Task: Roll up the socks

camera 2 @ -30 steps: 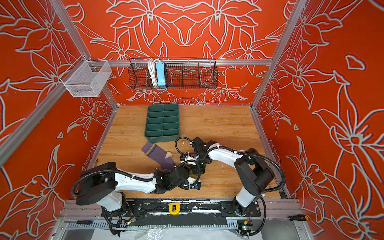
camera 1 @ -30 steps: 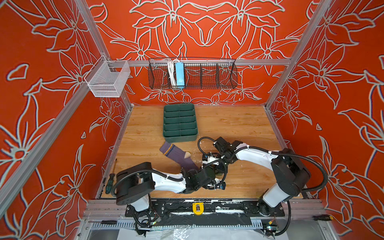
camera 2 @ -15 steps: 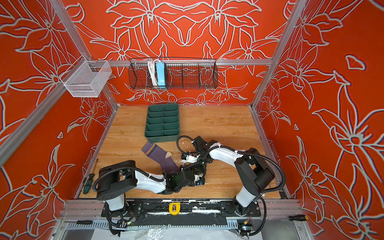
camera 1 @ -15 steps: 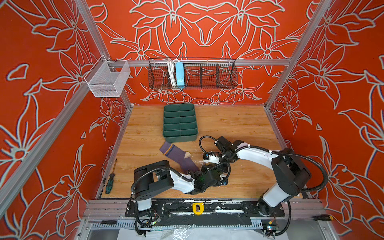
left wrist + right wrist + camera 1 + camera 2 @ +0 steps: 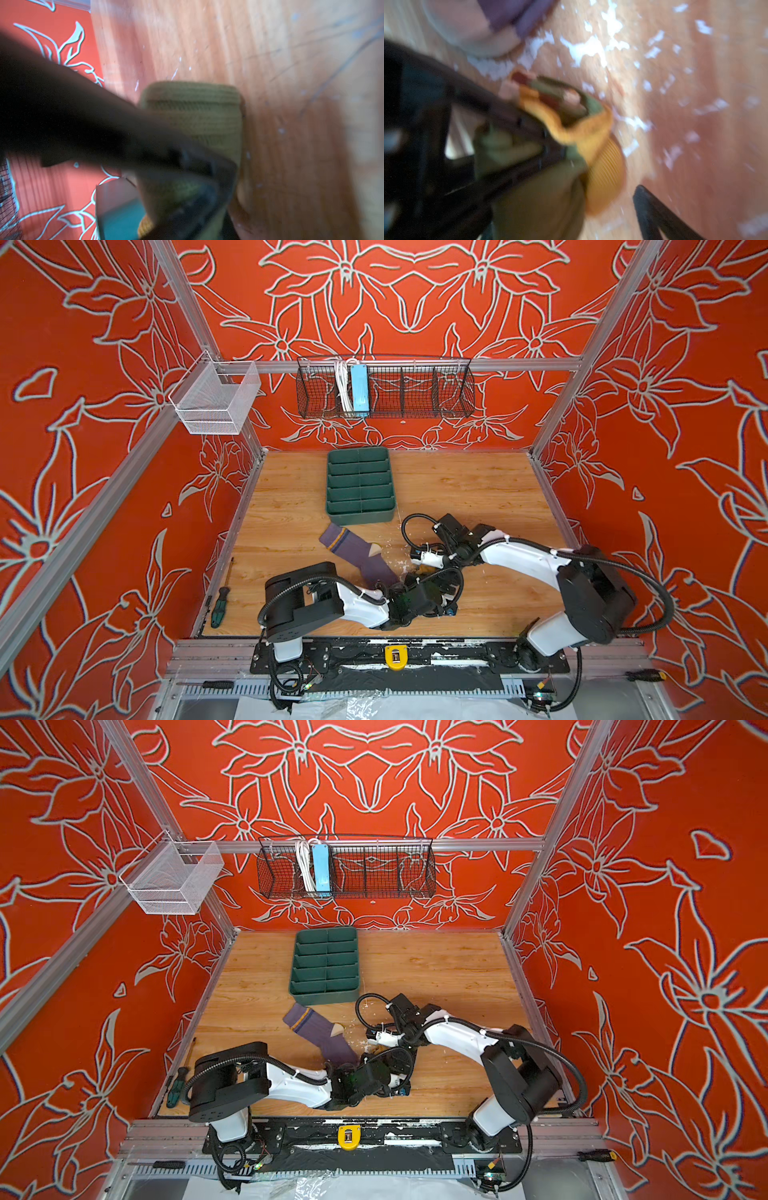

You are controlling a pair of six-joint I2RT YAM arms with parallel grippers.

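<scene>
Wooden worktop [image 5: 478,489] seen from above, with a green compartment tray [image 5: 360,512] toward 12 o'clock. The purple sock [image 5: 353,549] lies flat and unrolled at 6 o'clock of the tray. Just beside its toe, at 3 o'clock, the olive-green sock [image 5: 199,116] is a compact roll, clenched by the left fingers [image 5: 145,145]. The right fingers [image 5: 654,207] stand spread and released, gripping nothing (the tip in view is apart from the mustard end). Risk: held by one pinch alone, the springy knit may uncoil, or its loose mustard flap may slip out, if that pinch relaxes.
</scene>
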